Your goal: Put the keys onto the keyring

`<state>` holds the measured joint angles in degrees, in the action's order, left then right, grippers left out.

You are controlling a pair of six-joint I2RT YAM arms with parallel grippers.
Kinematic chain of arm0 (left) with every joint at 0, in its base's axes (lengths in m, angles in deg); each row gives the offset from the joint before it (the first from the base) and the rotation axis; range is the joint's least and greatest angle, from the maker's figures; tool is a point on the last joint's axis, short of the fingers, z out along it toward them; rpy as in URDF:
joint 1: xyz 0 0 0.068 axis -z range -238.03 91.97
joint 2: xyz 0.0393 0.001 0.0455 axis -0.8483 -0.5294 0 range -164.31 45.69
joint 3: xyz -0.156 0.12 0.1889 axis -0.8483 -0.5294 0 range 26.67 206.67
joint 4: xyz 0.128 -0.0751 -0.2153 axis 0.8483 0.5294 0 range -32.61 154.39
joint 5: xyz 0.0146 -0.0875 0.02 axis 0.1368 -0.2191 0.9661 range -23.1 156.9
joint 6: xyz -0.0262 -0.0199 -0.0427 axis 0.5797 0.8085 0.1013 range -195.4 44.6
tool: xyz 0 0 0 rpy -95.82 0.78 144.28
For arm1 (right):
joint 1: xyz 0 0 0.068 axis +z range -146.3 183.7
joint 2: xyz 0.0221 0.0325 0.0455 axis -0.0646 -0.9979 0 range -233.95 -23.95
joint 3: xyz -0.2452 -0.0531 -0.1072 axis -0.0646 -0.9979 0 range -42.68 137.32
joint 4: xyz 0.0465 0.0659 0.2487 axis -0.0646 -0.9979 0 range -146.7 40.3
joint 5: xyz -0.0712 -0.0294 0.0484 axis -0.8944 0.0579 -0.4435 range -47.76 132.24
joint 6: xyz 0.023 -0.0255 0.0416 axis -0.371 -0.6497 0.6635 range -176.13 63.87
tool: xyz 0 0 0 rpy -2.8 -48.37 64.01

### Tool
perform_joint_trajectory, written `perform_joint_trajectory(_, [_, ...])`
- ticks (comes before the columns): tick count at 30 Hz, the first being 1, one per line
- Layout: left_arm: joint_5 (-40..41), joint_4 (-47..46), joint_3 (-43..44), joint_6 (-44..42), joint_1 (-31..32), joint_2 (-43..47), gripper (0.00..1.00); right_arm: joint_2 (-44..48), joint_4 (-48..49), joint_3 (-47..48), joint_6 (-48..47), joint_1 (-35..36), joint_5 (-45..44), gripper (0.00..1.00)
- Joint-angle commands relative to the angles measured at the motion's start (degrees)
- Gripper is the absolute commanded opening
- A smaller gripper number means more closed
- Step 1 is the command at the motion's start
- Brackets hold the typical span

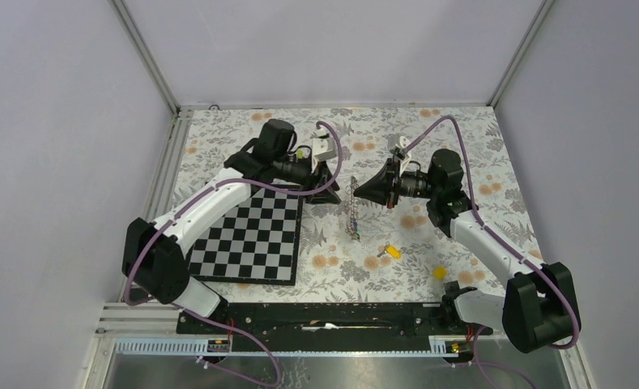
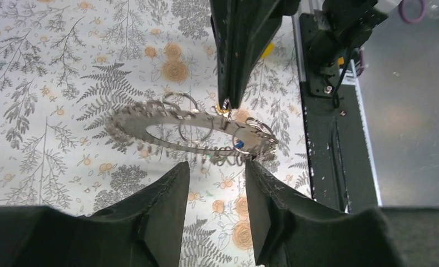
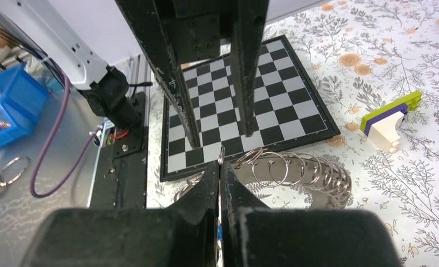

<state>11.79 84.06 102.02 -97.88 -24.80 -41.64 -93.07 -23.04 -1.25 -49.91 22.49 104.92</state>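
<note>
The keyring (image 1: 352, 212), a flat jagged metal loop strung with small wire rings, hangs upright between my two grippers above the table. My right gripper (image 3: 220, 167) is shut on the keyring's (image 3: 295, 167) edge, with a small ring sticking out past its tips. In the left wrist view its fingers (image 2: 236, 61) come down onto the keyring (image 2: 150, 125), which carries a blue key (image 2: 239, 144). My left gripper (image 2: 214, 167) is open, nothing between its fingers, its tips just short of the loop. A yellow key and a small yellow block lie on the floral cloth.
A chessboard (image 1: 251, 239) lies under the left arm. A green, purple and white block (image 3: 389, 117) sits behind the keyring. The black base rail (image 1: 324, 316) runs along the near edge. A blue bin (image 3: 11, 100) and loose rings (image 3: 5, 172) lie beyond it.
</note>
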Motion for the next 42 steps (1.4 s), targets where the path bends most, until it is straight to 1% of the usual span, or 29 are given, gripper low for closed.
perform_joint_trajectory(1, [-5.85,-18.6,-4.94,12.55,-0.84,5.04,0.45,0.41,18.34,-1.22,14.26,-1.32,1.83,0.0])
perform_joint_trajectory(5, [-7.86,-26.08,-7.48,19.69,-1.8,5.3,0.42,0.2,22.33,-2.23,16.62,-1.62,1.47,0.0])
perform_joint_trajectory(10, [-9.44,-30.97,-8.41,22.25,-1.88,4.51,0.37,-0.09,25.28,-3.26,18.37,-1.69,1.48,0.0])
perform_joint_trajectory(19, [-10.82,-32.96,-8.12,24.05,-1.86,2.91,0.27,-0.18,26.12,-3.51,18.76,-1.74,1.75,0.0])
perform_joint_trajectory(34, [-12.47,-34.48,-7.51,26.2,-1.78,0.82,0.27,-0.42,26.52,-3.6,19.05,-1.74,1.75,0.0])
perform_joint_trajectory(42, [-13.26,-37.61,-7.28,29.33,-1.44,-0.28,0.23,-0.34,25.91,-3.79,18.34,-1.73,1.66,0.0])
